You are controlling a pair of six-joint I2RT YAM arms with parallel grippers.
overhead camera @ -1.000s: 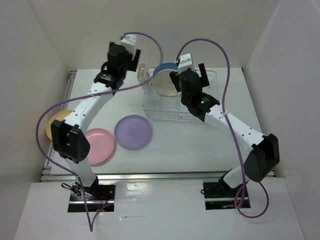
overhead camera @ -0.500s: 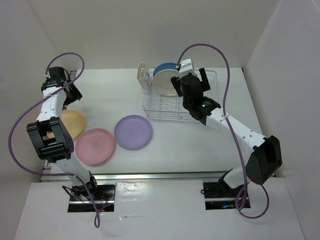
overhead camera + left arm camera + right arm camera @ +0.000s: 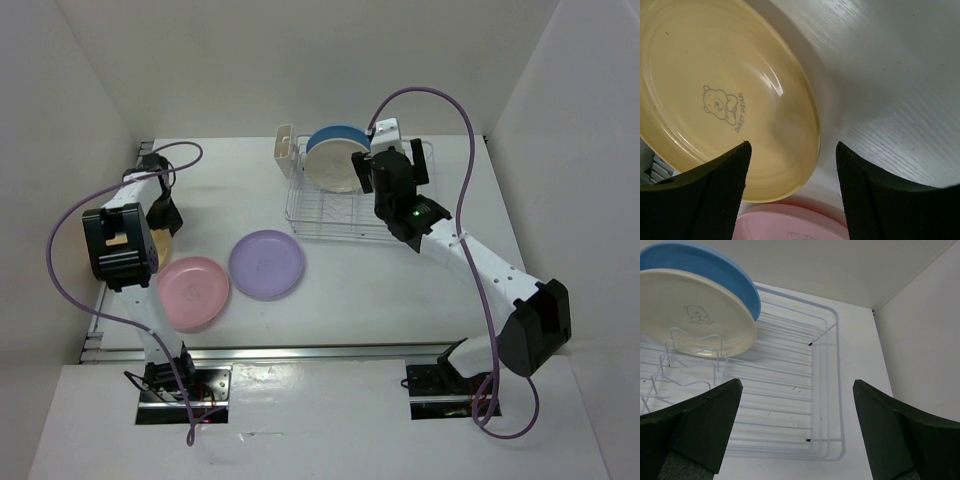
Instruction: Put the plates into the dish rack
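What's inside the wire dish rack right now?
In the silvery wire dish rack, a cream round plastic plate stands on edge, partly covering a blue one behind it. Remaining slots look bare. Inside the small cream cutlery cup cannot be seen.

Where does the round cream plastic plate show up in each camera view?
Top external: the round cream plastic plate stands in the silvery wire dish rack, upper centre.
Left wrist: not in it.
Right wrist: upper left, upright in the rack.
Shared landmark: the round blue plastic plate directly behind it.
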